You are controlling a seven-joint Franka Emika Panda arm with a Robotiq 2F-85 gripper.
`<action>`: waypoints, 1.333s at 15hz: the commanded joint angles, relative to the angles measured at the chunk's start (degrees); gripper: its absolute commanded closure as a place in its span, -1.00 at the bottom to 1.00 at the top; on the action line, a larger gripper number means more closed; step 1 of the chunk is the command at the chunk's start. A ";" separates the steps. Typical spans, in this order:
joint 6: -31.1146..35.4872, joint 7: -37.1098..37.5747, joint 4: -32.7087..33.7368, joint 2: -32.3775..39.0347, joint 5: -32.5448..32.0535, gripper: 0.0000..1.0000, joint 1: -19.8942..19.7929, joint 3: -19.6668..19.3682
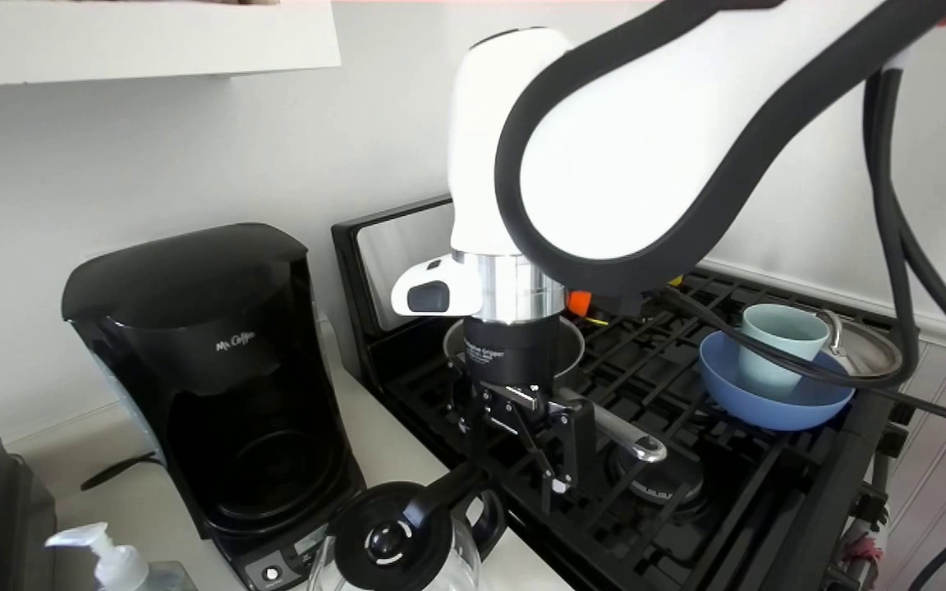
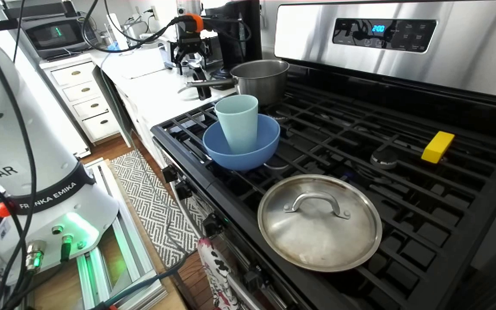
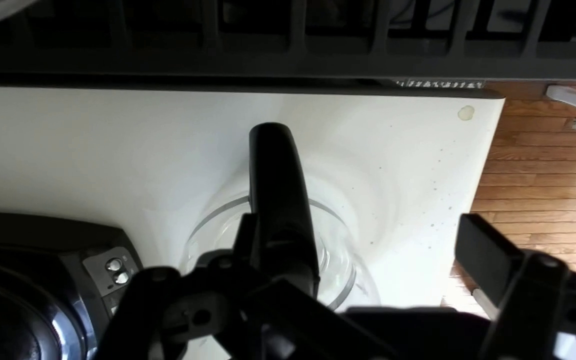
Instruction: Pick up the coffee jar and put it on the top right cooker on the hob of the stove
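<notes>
The coffee jar, a clear glass carafe with black lid (image 1: 391, 538), stands on the white counter beside the stove. Its black handle (image 3: 280, 200) points towards the stove; the handle also shows in an exterior view (image 2: 204, 87). My gripper (image 1: 516, 466) is over the handle, open, fingers pointing down. In the wrist view the gripper (image 3: 365, 245) has the handle between its fingers, right beside the left finger, with a wide gap to the right finger. The stove (image 2: 485, 185) has black grates. The top right cooker (image 2: 383, 157) shows bare under its grate bars; the arm covers it in an exterior view.
A steel saucepan (image 2: 261, 84) sits on the back left burner, its handle reaching frontward near my gripper. A blue bowl (image 2: 241, 160) holds a light green cup (image 2: 237, 122). A steel lid (image 2: 317, 241) and yellow block (image 2: 438, 146) lie on the grates. The black coffee machine (image 1: 194, 328) stands behind the jar.
</notes>
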 commanded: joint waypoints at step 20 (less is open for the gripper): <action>2.33 -11.62 8.75 9.23 -3.88 -1.00 -3.47 4.19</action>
